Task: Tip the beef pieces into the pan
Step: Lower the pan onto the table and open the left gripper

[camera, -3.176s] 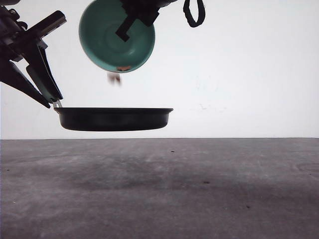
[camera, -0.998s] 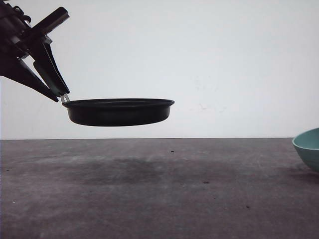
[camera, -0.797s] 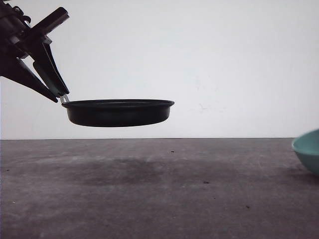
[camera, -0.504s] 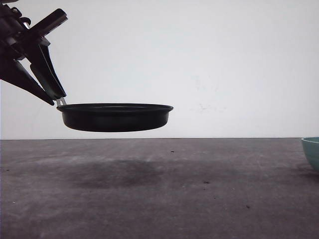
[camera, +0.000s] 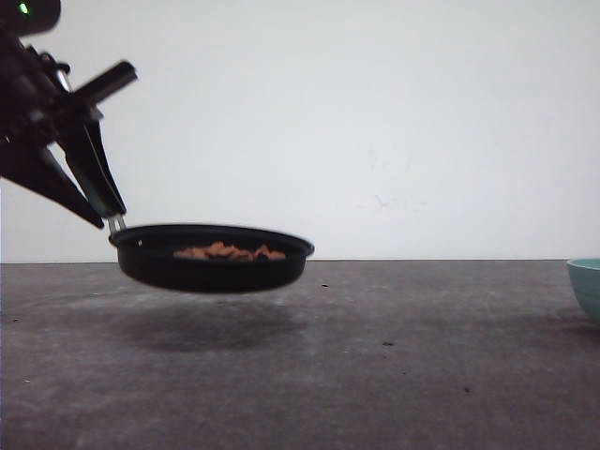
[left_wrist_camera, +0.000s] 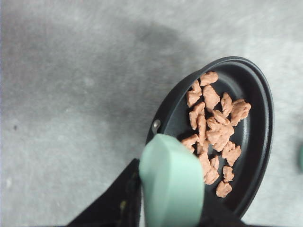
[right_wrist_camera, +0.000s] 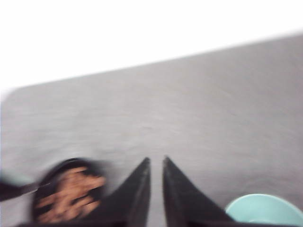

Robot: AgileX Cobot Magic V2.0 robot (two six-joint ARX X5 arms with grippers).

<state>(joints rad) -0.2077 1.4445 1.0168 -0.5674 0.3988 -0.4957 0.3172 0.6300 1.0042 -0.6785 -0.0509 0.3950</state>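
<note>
The left tool (camera: 98, 202) pinches the mint-green handle (left_wrist_camera: 171, 187) of the pan (camera: 211, 258), holding it just above the desk (camera: 375, 375) with a shadow beneath it, so it is not yet resting there. The beef (left_wrist_camera: 213, 135) lies inside the pan, spread in a loose band across its floor; in the front view it shows as an orange-brown heap just above the rim. The bowl (camera: 586, 286) sits on the desk well off to the right, apart from the pan, and in the right wrist view nothing can be seen in the part of it that shows. The right tool (right_wrist_camera: 155, 163) hangs free, its fingers pressed nearly together with a thin gap and nothing between them. The pour itself looks finished, judging by where the beef lies. What seems to remain is setting the pan down: that calls for a level, slow descent so the pieces do not slide toward the rim, then letting go of the handle.
</note>
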